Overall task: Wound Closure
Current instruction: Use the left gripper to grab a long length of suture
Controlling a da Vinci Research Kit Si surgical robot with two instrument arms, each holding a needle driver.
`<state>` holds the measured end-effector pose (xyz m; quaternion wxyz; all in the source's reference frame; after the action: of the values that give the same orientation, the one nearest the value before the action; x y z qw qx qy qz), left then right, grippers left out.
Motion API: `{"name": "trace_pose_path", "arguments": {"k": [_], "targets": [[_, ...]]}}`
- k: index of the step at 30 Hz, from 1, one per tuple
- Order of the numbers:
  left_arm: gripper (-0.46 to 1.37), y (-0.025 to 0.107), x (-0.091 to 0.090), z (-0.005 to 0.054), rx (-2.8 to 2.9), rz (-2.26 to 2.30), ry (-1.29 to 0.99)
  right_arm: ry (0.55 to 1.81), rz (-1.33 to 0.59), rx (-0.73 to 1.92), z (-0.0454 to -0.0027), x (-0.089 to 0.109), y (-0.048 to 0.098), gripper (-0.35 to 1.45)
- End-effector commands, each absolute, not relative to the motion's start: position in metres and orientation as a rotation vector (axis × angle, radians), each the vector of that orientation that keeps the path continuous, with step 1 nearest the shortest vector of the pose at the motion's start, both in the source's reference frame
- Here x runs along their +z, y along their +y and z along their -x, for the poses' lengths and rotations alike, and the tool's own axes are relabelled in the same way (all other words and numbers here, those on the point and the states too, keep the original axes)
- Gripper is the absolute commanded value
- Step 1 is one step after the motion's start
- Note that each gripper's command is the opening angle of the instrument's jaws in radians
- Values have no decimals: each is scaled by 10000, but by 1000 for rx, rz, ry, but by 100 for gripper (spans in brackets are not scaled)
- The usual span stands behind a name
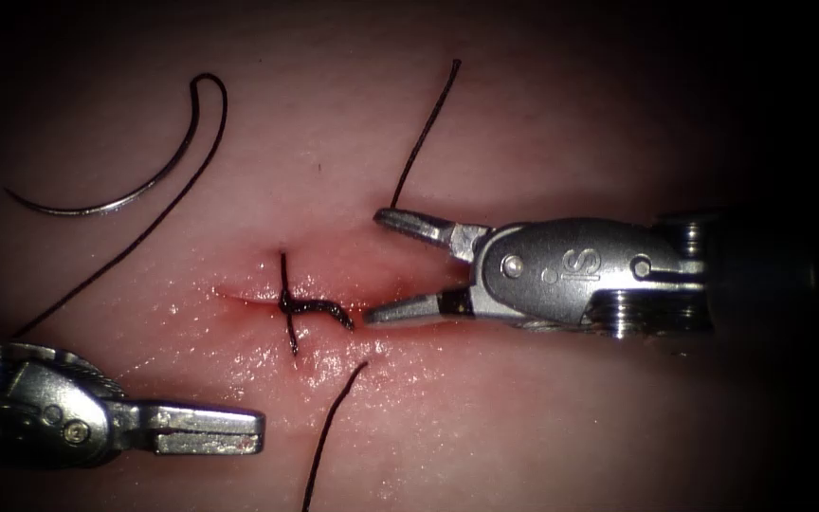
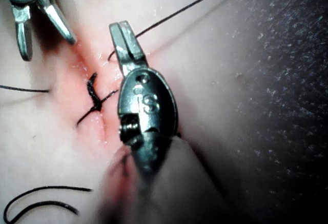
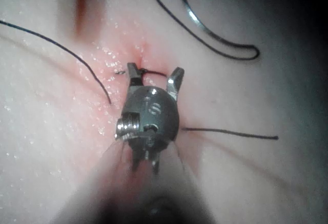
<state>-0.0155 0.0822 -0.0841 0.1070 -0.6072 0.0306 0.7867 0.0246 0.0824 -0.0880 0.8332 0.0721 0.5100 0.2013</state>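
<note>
The curved needle (image 1: 97,211) (image 3: 202,26) lies free on the tissue (image 1: 523,427), up and left of the cut (image 1: 239,296), not in the tissue. Its thread (image 1: 144,232) trails down-left. A tied knot (image 1: 307,309) (image 2: 94,93) sits across the cut. My right tool (image 1: 373,267) (image 3: 154,71) is open just right of the knot and holds nothing; its lower jaw lies near the knot's tail. My left tool (image 1: 260,429) (image 2: 119,26) is shut and empty, below and left of the knot.
A thread passes through the tissue across the cut: its short tail runs up by the right tool's upper jaw, its long part runs down below the knot. Red fluid wets the tissue along the cut.
</note>
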Motion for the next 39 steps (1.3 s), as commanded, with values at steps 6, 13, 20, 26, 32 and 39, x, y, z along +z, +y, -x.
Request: {"name": "trace_pose_path", "arguments": {"k": [6,13,20,26,32,39], "targets": [[-35,822,-842,156,2320,1789,94,1081,-154,424,-246,-881,824,77],[55,823,-841,156,2341,1787,143,1081,-155,425,-246,-883,824,81],[82,823,-840,156,2405,1744,314,1081,-156,425,-245,-884,824,85],[89,824,-838,159,2603,1653,436,1082,-157,424,-245,-884,823,86],[91,818,-824,168,2735,1602,477,1083,-157,424,-245,-885,822,85],[86,803,-791,189,2851,1554,458,1084,-158,422,-244,-886,821,81]]}}
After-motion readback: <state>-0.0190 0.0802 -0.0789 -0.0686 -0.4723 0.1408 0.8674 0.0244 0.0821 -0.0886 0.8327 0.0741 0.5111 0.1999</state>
